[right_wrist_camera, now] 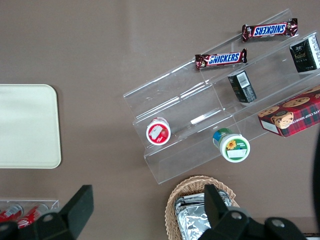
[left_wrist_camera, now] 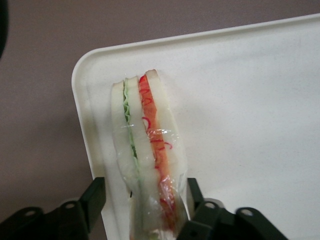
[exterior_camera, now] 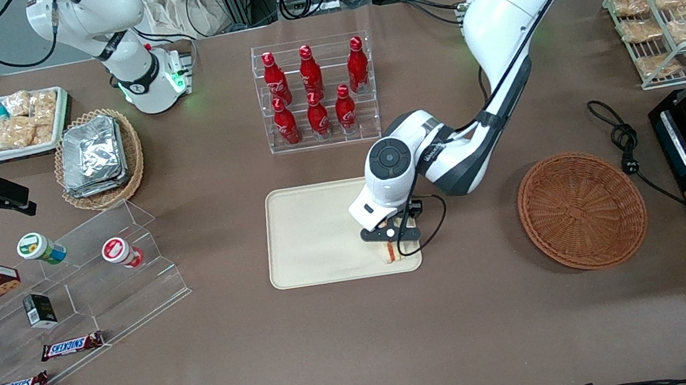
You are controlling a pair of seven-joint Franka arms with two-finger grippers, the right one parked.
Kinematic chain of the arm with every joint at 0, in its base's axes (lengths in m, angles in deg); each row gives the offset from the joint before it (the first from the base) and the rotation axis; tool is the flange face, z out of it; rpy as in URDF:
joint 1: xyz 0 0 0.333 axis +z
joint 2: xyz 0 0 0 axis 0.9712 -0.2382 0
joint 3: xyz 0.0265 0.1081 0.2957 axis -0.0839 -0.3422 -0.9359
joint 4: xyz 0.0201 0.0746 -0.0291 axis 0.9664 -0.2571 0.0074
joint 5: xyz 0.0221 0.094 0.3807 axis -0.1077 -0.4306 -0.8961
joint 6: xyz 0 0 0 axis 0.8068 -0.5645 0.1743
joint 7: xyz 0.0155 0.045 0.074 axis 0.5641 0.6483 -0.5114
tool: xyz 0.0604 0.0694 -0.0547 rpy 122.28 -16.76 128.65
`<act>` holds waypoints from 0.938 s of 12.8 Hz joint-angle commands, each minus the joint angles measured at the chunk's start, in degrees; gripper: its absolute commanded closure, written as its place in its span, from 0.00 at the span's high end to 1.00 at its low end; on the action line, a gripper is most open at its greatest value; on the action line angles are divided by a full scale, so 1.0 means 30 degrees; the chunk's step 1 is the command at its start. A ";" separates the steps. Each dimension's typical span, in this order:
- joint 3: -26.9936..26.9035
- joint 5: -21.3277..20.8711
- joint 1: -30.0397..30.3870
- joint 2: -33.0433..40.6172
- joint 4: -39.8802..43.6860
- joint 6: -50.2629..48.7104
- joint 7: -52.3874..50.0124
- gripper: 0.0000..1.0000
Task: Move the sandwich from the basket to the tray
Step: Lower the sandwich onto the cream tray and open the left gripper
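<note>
The sandwich (left_wrist_camera: 150, 160) stands on its edge over the tray (exterior_camera: 312, 237), at the tray's corner nearest the front camera on the basket's side; the gripper (exterior_camera: 392, 239) has its jaws closed on the wedge's sides; the basket (exterior_camera: 582, 210) lies on the counter (exterior_camera: 365, 350), well apart from the tray, toward the working arm's end.

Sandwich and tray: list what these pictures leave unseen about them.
- Sandwich: in the left wrist view its lower end is cut off by the picture edge; in the front view the pincer covers all but a small piece.
- Whether the sandwich rests on the tray: the contact is not visible in either view.
- Tray: in the front view the arm covers one corner; the right wrist view cuts it at the edge.
- Basket: nothing hidden; no sandwich in it.
</note>
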 commanded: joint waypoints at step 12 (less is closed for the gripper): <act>-0.0456 0.0313 -0.0056 0.2605 -0.0578 0.0399 -0.0360 1.00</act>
